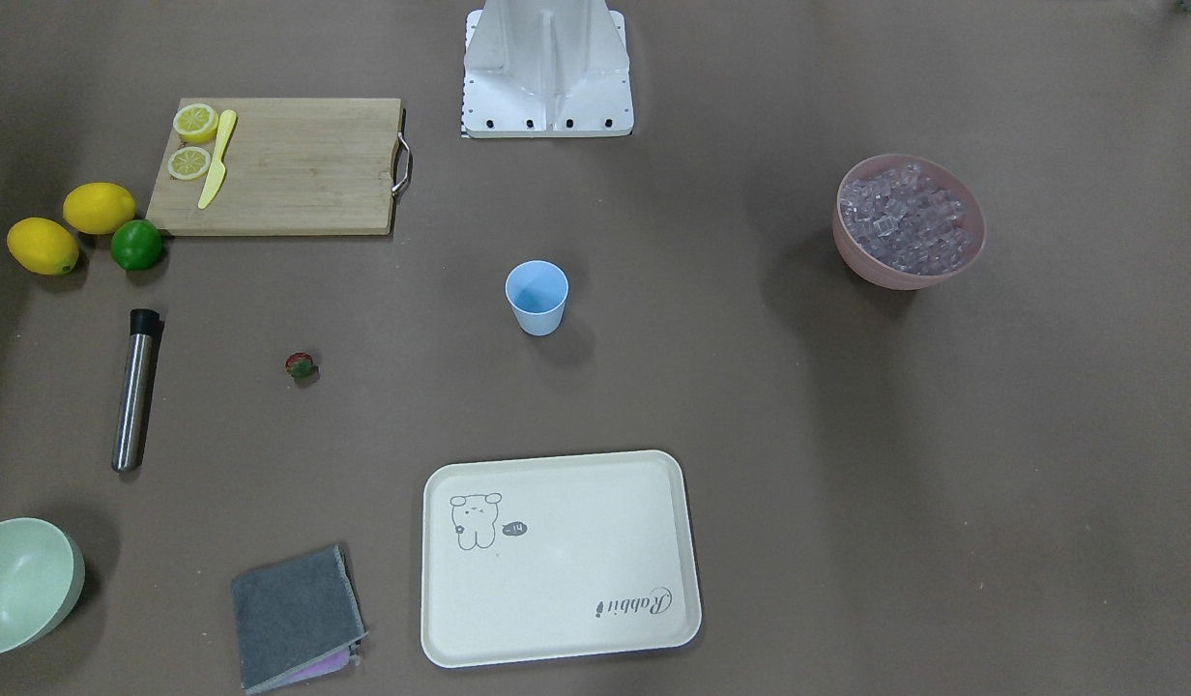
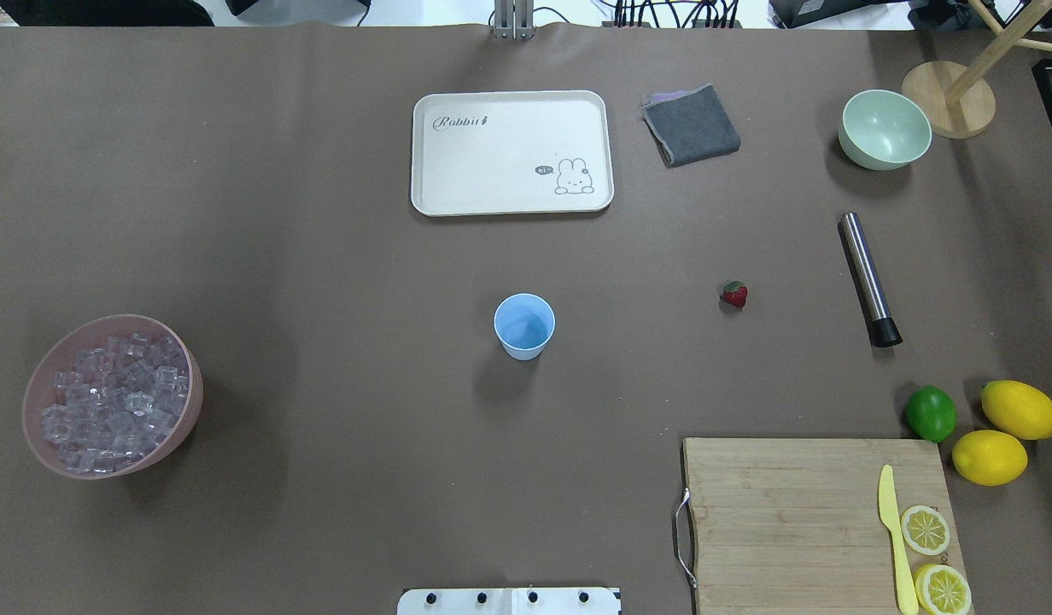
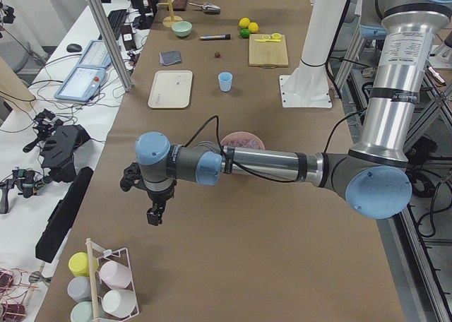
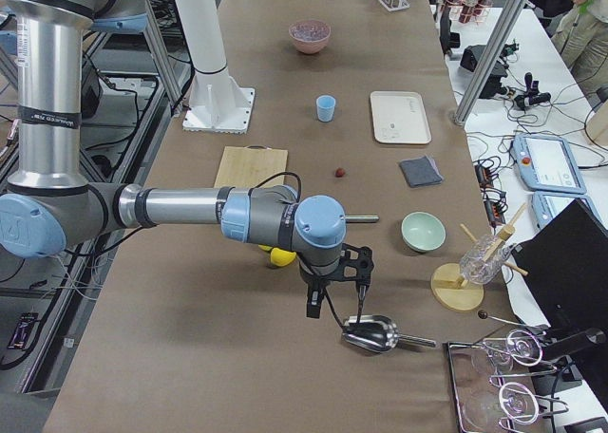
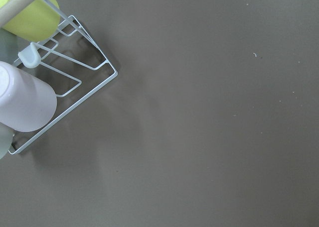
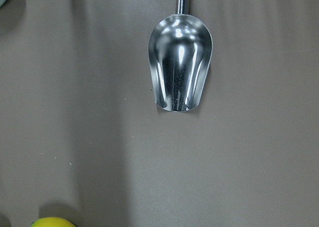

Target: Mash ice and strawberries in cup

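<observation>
Empty cup (image 2: 524,326), strawberry (image 2: 734,295) apart, ice (image 2: 108,397) in bowl (image 2: 195,401)

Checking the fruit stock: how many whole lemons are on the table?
2. One lemon lies off the cutting board's corner, the other just past it, both near the lime. The cut halves aren't counted. None seem hidden.
</observation>
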